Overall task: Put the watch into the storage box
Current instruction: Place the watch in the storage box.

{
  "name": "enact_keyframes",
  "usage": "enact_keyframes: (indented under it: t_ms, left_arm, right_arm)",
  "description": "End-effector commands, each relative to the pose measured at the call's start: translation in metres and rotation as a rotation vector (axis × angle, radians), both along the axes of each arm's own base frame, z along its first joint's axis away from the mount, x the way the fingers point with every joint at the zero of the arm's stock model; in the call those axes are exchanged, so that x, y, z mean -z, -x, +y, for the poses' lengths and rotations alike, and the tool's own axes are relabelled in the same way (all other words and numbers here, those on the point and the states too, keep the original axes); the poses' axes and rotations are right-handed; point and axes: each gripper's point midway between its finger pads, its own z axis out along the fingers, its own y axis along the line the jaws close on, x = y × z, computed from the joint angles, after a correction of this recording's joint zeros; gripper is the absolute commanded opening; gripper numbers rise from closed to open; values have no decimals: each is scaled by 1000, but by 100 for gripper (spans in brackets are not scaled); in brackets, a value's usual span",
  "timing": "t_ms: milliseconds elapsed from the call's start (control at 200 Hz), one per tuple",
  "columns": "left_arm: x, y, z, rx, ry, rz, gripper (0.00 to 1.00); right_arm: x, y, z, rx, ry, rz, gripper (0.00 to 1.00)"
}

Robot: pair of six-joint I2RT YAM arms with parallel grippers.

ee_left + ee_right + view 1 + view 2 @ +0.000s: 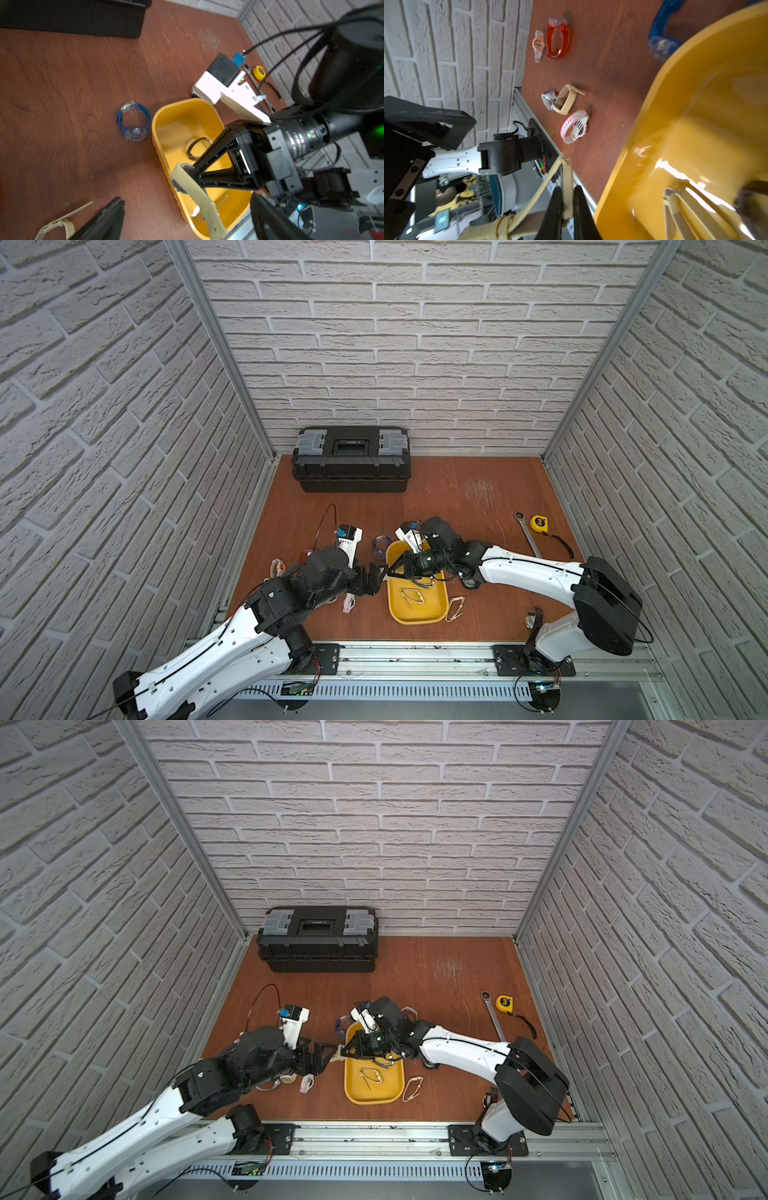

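Observation:
The storage box [415, 619] [370, 1100] is a shallow yellow tray near the table's front; its rim [158, 133] [643, 128] shows in both wrist views. My right gripper [568, 199] [345, 1050] is shut on the strap of a beige watch [199, 197] [337, 1053] and holds it above the box's left rim. My left gripper [187, 197] [326, 1057] is open, its fingers wide on either side of the hanging strap without touching it. A black watch [196, 148] and a pale gold one [411, 598] lie inside the box.
A blue watch [135, 122] lies just left of the box. Red [557, 39], orange [538, 44], beige [564, 99] and pink [574, 126] watches lie to the left. Another watch [455, 608] lies right of the box. Black toolbox [351, 458] at the back; wrench [527, 533] and tape measure [538, 522] at right.

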Motion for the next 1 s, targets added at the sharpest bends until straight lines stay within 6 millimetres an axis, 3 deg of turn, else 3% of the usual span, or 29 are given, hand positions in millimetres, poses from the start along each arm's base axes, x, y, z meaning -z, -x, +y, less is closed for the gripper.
enact_keyframes:
  t_ms: [0,130,215,525,810,840,910,995]
  left_arm:
    - [-15,-9,19,-111,34,-39,98]
    - [-24,-11,39,-183,17,-62,98]
    - [-23,-12,44,-203,-1,-59,98]
    - [-17,-15,41,-201,-29,-43,98]
    - [-11,-15,41,-205,-39,-35,98]
    - [-11,-15,41,-208,-36,-36,98]
    - [-11,-15,42,-210,-33,-38,98]
    - [-10,-13,44,-213,-36,-36,98]
  right_arm:
    - [4,-2,-48,31,278,-118,2]
    - [14,-16,-85,54,562,-211,2]
    - [23,-28,-92,55,675,-265,2]
    - [43,-68,-69,26,924,-464,2]
    - [66,-93,-66,72,1061,-592,3]
    - [69,-93,-65,76,1057,-591,7]
    - [73,-89,-61,79,1011,-578,29]
    - [62,-82,-60,102,938,-577,49]
